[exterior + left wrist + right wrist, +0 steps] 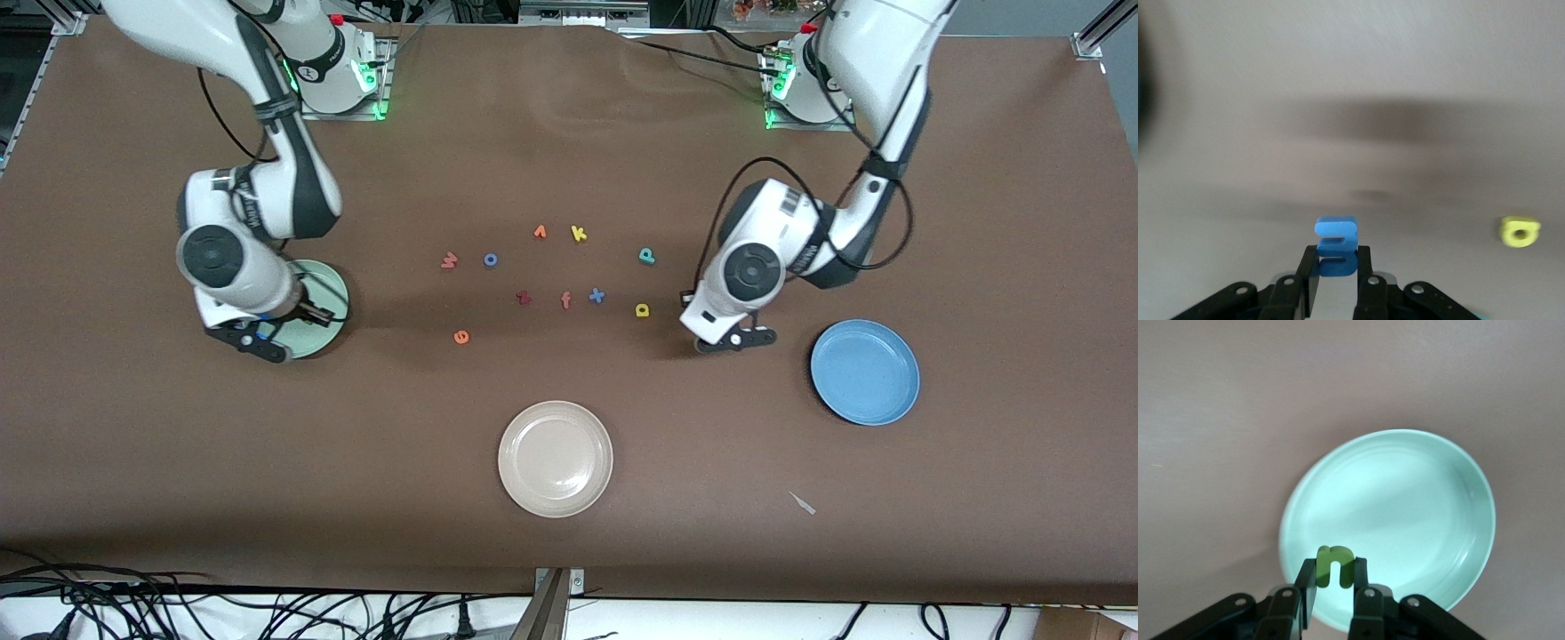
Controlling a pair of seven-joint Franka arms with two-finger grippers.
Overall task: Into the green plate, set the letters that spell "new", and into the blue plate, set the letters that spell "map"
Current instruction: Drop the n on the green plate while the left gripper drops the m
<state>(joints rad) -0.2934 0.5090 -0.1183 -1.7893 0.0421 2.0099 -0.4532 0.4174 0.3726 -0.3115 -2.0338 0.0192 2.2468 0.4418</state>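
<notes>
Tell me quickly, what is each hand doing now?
Left hand: closed on the blue m, over bare table.
Right hand: closed on the green n, over the green plate.

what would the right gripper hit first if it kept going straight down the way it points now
Most likely the green plate. The right gripper, shut on the green n, points down over the plate's rim area, with nothing between in the right wrist view. Depth is unclear, so it might land at the edge.
</notes>
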